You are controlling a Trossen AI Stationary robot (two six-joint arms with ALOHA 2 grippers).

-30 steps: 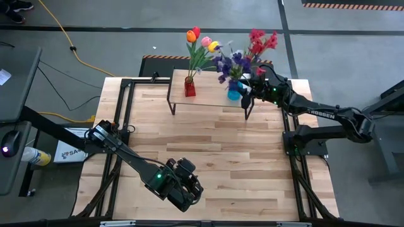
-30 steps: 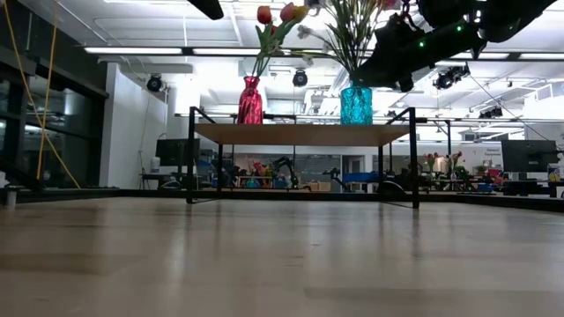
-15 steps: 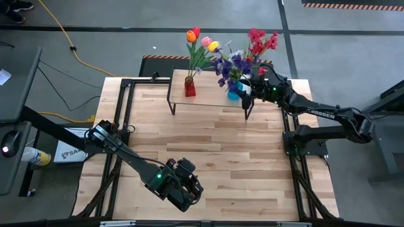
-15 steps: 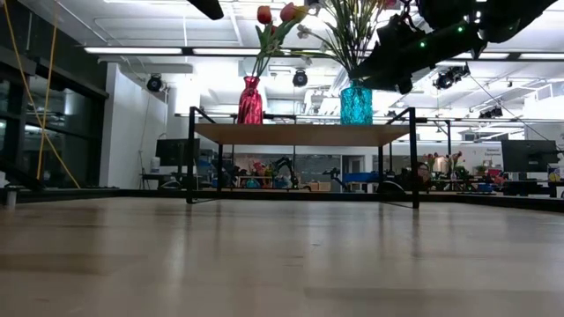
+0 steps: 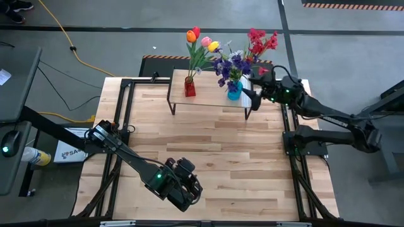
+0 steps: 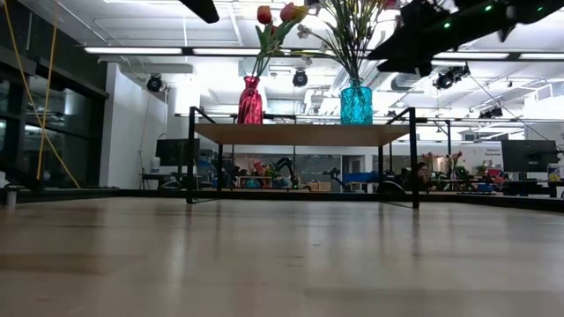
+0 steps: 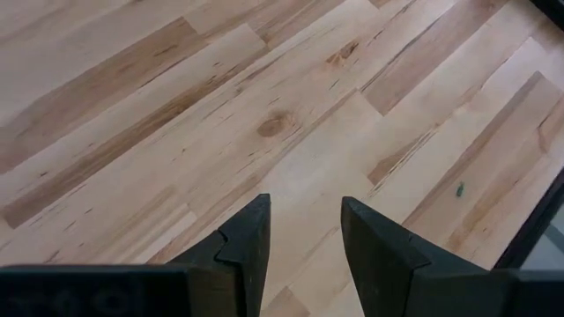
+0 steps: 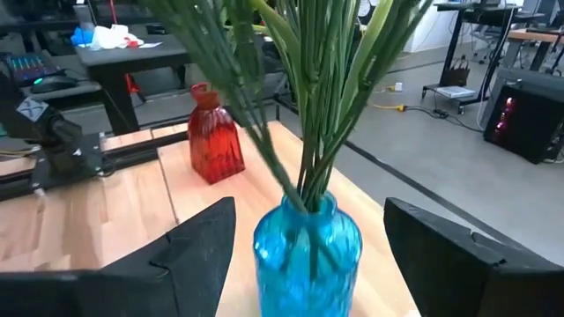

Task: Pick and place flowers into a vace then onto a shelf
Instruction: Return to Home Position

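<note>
Pulling back from the blue vase (image 5: 234, 93), my right pincer (image 5: 251, 93) gapes wide; my left pincer (image 7: 304, 216) waits, narrowly parted, at the surface's (image 5: 221, 151) near edge. Both vases of flowers (image 5: 237, 63) stand on the shelf (image 5: 208, 96); only homing seems left.

Two matte-black jointed arms, the left arm (image 5: 126, 156) and right arm (image 5: 328, 116), each show a small green light near the wrist. The left gripper (image 7: 305, 202) has blocky, wedge-shaped fingers (image 7: 242, 242).

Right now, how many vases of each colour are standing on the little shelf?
Red vase: 1
Blue vase: 1
Total: 2 vases, both on the shelf
</note>
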